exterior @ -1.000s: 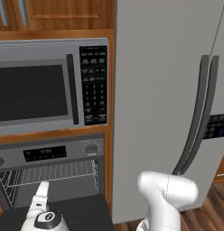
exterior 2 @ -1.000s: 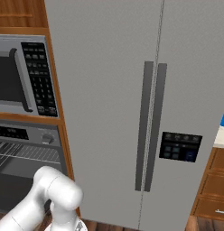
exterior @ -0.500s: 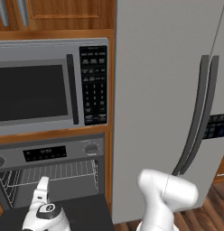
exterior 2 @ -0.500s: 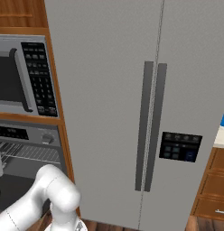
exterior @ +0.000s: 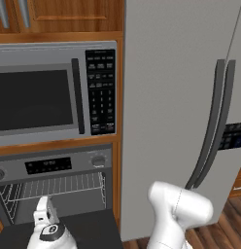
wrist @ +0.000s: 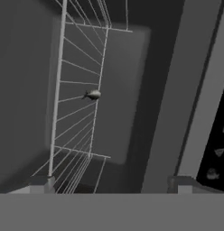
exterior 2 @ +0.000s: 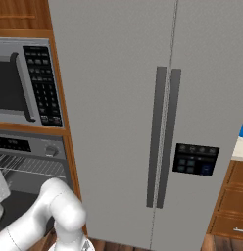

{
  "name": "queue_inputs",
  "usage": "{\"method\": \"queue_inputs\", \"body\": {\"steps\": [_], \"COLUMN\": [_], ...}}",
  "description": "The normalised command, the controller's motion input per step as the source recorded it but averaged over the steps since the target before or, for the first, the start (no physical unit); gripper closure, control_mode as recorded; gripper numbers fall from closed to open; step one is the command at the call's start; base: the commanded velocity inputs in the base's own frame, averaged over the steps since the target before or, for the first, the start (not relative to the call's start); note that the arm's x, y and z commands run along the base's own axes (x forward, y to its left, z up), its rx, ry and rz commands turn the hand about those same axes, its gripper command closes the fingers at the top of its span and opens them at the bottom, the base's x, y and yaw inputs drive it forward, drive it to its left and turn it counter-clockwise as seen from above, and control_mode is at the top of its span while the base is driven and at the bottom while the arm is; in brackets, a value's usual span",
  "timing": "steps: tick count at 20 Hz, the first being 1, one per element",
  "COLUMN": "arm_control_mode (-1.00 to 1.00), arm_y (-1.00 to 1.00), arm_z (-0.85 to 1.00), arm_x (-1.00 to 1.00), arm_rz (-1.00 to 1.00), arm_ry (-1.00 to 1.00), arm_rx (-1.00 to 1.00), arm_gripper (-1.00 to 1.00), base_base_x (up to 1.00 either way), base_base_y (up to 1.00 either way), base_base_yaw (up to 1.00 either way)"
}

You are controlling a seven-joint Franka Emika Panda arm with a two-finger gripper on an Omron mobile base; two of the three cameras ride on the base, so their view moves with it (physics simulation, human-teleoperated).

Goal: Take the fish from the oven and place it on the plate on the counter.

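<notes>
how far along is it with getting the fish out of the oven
Done: the oven door is already down, exposing the wire rack.
In hand: the gripper is pointed into the oven cavity with its jaws wide open and empty. The fish lies on the rack, well ahead of the fingertips.
Left: reaching the fish, gripping it, lifting it out and placing it on the plate.
</notes>
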Motion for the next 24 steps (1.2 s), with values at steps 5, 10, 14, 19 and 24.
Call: {"method": "queue_inputs", "body": {"steps": [5,10,14,19,24], "arm_control_mode": [-1.00,-1.00,-1.00,-1.00,-1.00], "arm_y": [0.02,0.00,0.00,0.03,0.01], "arm_z": [-0.18,-0.55,-0.58,-0.36,-0.66], "arm_x": [0.38,0.28,0.31,0.55,0.55], "arm_rz": [0.15,0.13,0.11,0.14,0.11], "arm_ry": [0.13,0.20,0.18,0.05,0.00], "arm_rx": [-0.32,-0.26,-0.26,-0.17,-0.10], "arm_gripper": [-1.00,-1.00,-1.00,-1.00,-1.00], "base_base_x": [0.00,0.00,0.00,0.00,0.00], "base_base_y": [0.00,0.00,0.00,0.00,0.00], "base_base_yaw": [0.00,0.00,0.00,0.00,0.00]}}
